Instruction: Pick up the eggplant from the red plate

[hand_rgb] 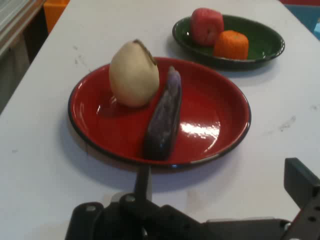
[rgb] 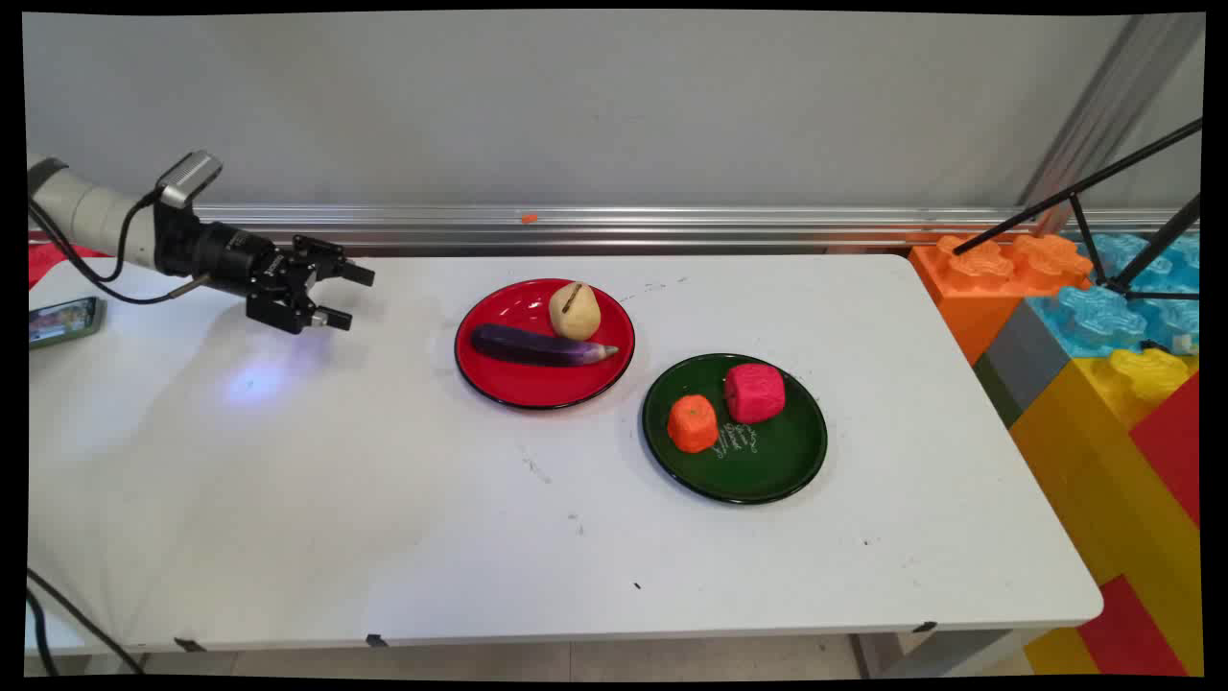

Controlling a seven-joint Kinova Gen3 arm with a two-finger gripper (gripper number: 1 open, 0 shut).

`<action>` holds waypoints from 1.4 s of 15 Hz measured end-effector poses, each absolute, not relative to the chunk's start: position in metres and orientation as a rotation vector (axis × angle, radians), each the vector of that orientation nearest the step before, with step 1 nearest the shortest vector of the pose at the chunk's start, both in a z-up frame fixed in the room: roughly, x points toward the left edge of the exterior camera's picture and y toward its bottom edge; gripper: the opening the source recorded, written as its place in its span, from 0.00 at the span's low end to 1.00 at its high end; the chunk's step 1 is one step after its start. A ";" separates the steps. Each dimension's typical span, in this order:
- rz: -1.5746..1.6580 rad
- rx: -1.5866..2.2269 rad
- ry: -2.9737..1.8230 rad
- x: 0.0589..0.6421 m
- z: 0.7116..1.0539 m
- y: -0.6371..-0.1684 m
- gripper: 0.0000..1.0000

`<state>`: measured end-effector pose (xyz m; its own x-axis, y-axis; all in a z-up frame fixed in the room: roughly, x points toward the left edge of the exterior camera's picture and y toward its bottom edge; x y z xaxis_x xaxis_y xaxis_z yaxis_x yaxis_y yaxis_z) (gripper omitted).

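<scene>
Hovering above the white table [rgb: 288,480] at its left end, our gripper [rgb: 347,296] points sideways toward the red plate [rgb: 499,379], fingers spread apart, holding nothing. It touches no object. Nearest to it is the red plate, a clear gap away, carrying a purple eggplant [rgb: 537,346] lying flat along the plate and a beige potato-like piece [rgb: 574,311] just behind it; in the hand view the two look touching or nearly so, we cannot tell which. Beyond and to the right sits a green plate [rgb: 767,470] just beside the red one, holding an orange chunk [rgb: 692,423] and a red chunk [rgb: 754,393], close together. We judge any grip on the eggplant works best across its narrow width, clear of the potato. A phone [rgb: 63,320] lies at the table's left edge.
</scene>
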<state>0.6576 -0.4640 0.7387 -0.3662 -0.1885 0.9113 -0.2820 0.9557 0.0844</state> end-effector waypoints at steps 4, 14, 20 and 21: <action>0.127 0.311 -1.929 0.645 0.744 -0.477 1.00; 0.148 0.184 -1.933 0.575 0.741 -0.510 1.00; 0.158 0.135 -1.986 0.527 0.733 -0.538 1.00; 0.157 0.131 -1.998 0.521 0.732 -0.543 1.00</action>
